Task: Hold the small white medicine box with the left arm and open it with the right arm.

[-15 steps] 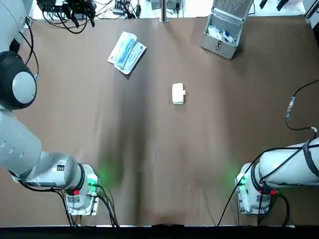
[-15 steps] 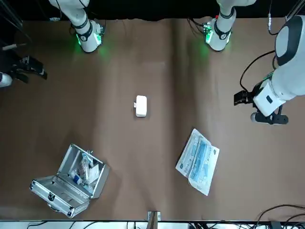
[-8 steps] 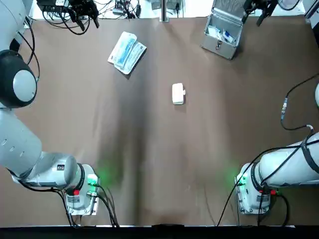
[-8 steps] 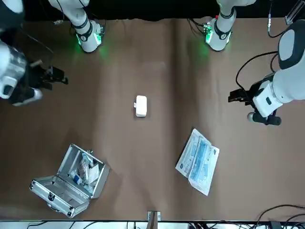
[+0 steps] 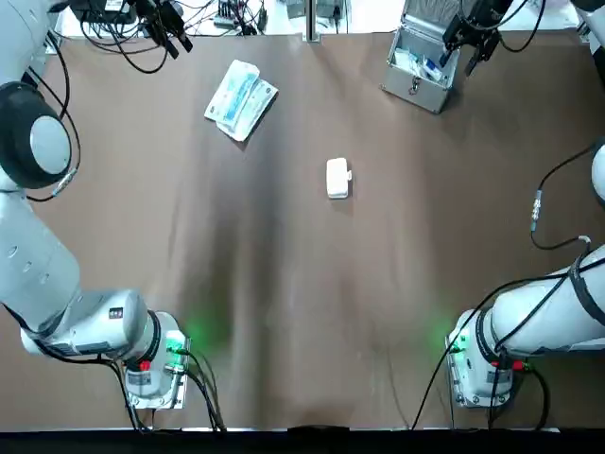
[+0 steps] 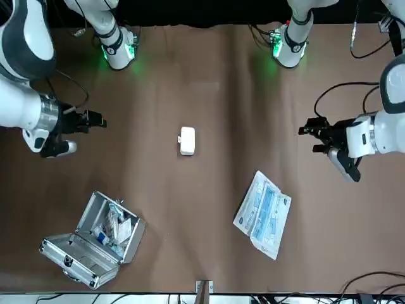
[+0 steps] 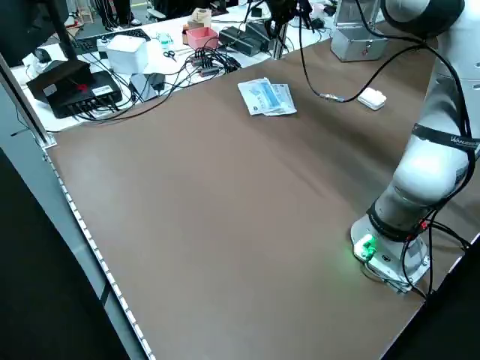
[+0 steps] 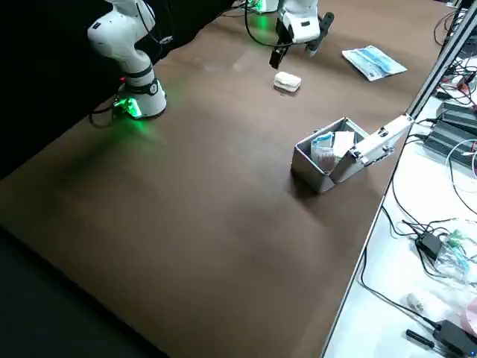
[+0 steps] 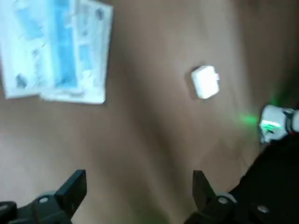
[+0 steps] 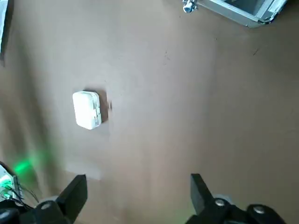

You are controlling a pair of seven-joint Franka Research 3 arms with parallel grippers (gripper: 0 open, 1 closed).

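Carrying three loose things, the brown worktop has an open metal case near its far right corner, lid tipped back and small packets showing inside. A flat blue-and-white packet lies towards the far left, well apart from the case. Both grippers hang in the air, touching nothing. The left gripper is up over the far left part of the worktop, beyond the packet in the top view; its fingers are spread wide with nothing between them. The right gripper is up over the far right part, near the case in the top view, and its fingers are likewise spread wide and hold nothing. The white box lies flat and closed on the bare worktop around the middle, a little towards the far edge, between the packet and the case and well apart from both grippers.
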